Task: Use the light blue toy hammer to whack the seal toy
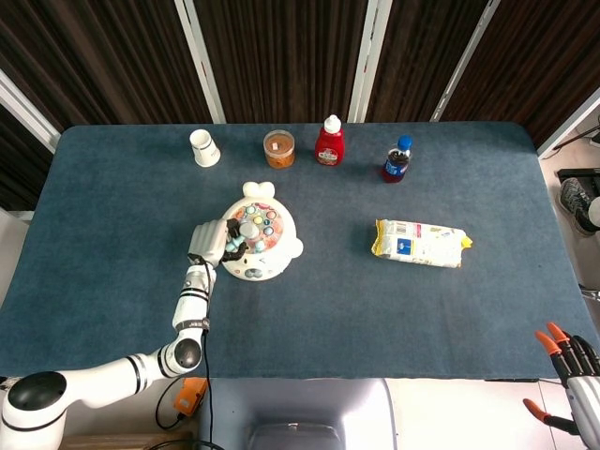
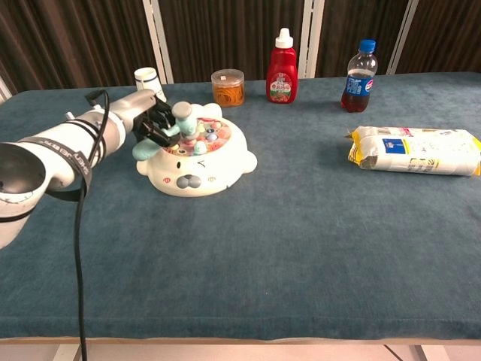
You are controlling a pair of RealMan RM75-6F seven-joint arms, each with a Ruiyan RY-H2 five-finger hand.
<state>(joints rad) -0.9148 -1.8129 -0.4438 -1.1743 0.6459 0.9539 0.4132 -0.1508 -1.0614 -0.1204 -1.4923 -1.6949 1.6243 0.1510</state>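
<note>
Head view: left hand (image 1: 208, 241) wrapped around the light blue toy hammer (image 1: 234, 246), hammer head over the left edge of the seal toy (image 1: 259, 243) at mid-table. Right hand (image 1: 572, 370) at the lower right corner, off the table, open and empty.

Chest view: left hand (image 2: 154, 120) gripping the hammer (image 2: 183, 119), head just above the seal toy (image 2: 197, 159) pegs.

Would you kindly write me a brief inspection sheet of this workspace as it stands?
Surface: blue cloth table.
Job's things: seal toy left of centre; light blue toy hammer over its pegs.
Clutter: white cup, jar, red bottle, cola bottle along the back; snack bag right.
Hands: left hand holds the hammer; right hand off the table.
Cables: black cable on left arm.
Surroundings: dark curtains.
</note>
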